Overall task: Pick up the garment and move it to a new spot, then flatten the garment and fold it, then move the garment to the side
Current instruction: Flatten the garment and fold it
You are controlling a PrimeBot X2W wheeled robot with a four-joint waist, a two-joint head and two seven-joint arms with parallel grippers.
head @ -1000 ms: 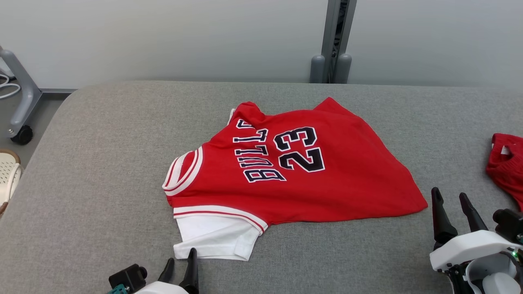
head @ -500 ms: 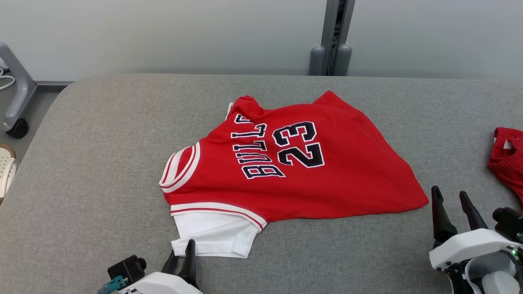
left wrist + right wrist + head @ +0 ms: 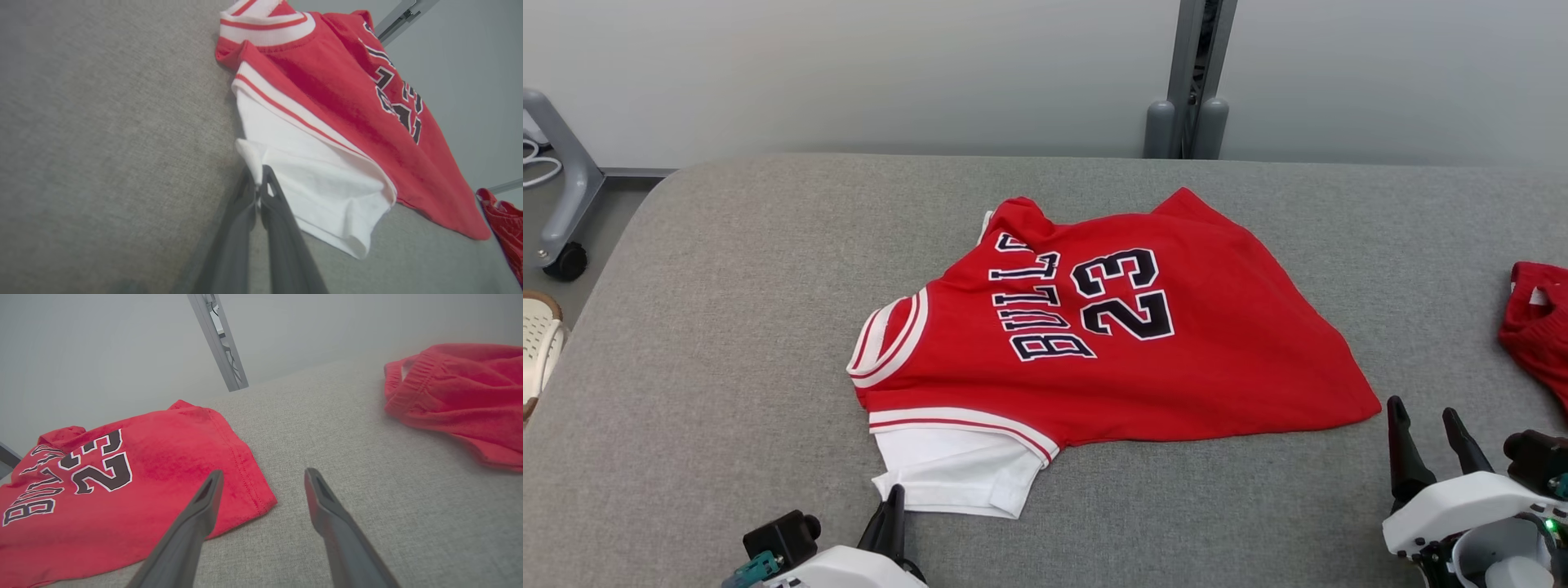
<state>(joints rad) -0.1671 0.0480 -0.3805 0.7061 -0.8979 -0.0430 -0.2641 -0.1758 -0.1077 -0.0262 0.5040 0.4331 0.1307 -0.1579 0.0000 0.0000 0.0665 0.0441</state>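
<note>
**Snapped shut: the left tool (image 3: 892, 496) now has the sleeve corner**

Within the last second the left tool's fingers have gone from spread to pinched tight, and in the left wrist view a fold of the white sleeve (image 3: 318, 179) is nipped between their tips. That's a grip, folks, low in the head frame, left of centre.

We find the red jersey (image 3: 1143, 359) lying mid-frame on the grey table (image 3: 727, 327), collar toward the left of the frame, hem toward the right, lettering up. Nothing is lifted yet; the cloth lies on the surface.

Over at the lower right, the right tool (image 3: 1423, 408) hangs with its fingers wide apart and nothing in them, just beside the jersey's near hem corner. A second red garment (image 3: 1535, 318) sits at the right edge, well apart.

We'd call this the flattening step: straightening the sleeve, with one corner secured. Next, we reckon, comes a quick release. A pinch this small could slip, so a slow pull suits, and the right tool may want that hem corner to help straighten the cloth.
</note>
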